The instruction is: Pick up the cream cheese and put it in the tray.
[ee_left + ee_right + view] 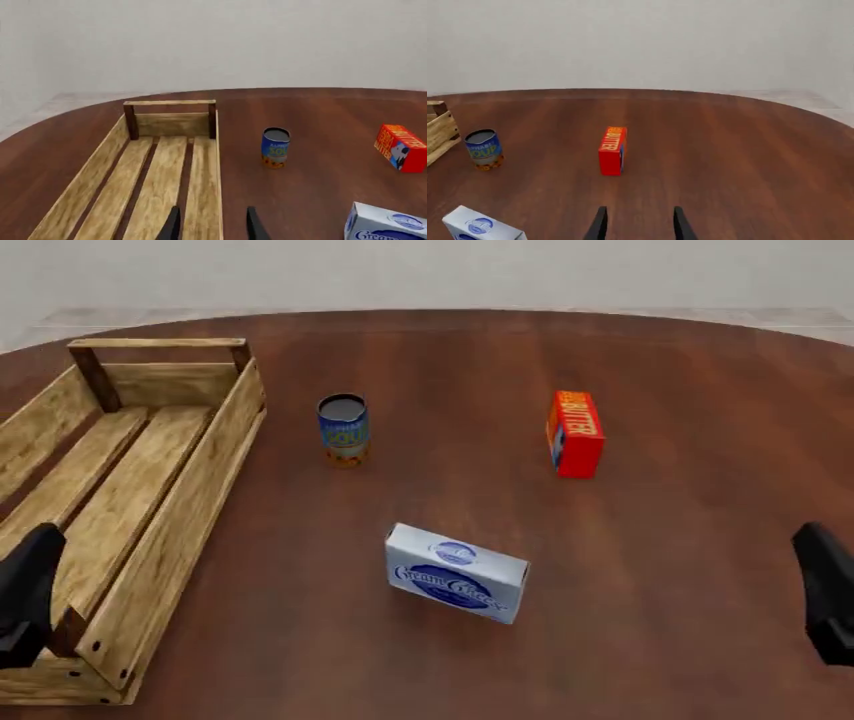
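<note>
The cream cheese [455, 575], a pale blue-white box with a dark blue oval label, stands on the table's middle, tilted back a little. It also shows at the edge of the left wrist view as cream cheese [385, 225] and in the right wrist view as cream cheese [479, 227]. The tray [200, 495], a long light-wood slatted crate, lies at the left with nothing in it. My left gripper [212, 227] is open above the tray's [169, 103] near right side. My right gripper [637, 225] is open over bare table, right of the box. Neither touches anything.
A blue-yellow soup can [343, 430] stands upright just right of the tray's far half. A red-orange butter box [575, 433] stands on edge at the far right-middle. The left arm [27, 590] and right arm [827, 590] enter at the front corners.
</note>
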### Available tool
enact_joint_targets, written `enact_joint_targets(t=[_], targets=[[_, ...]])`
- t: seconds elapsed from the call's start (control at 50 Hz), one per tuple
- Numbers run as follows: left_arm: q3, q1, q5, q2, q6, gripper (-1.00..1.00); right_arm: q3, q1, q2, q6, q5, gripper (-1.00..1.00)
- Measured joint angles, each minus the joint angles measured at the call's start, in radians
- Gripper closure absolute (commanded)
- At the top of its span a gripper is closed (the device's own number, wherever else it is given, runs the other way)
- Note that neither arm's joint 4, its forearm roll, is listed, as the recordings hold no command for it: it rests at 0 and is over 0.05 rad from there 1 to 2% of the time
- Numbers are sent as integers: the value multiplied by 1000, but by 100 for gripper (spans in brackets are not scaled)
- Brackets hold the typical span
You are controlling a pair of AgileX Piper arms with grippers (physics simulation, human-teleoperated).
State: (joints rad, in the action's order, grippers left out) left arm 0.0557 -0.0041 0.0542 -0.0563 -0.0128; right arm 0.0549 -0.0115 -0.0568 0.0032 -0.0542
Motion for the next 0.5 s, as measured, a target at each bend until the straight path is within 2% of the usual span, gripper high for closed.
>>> enact_joint_targets(t=[0.32, 0.38, 0.5], targets=[[-43, -12, -52, 11, 40, -100, -40, 14, 43, -9, 39, -100], [-42, -15, -66, -9, 65, -100, -43, 15, 46, -9, 42, -100], [-23, -34, -58, -27, 72, -100, -47, 18, 49, -11, 46, -100]])
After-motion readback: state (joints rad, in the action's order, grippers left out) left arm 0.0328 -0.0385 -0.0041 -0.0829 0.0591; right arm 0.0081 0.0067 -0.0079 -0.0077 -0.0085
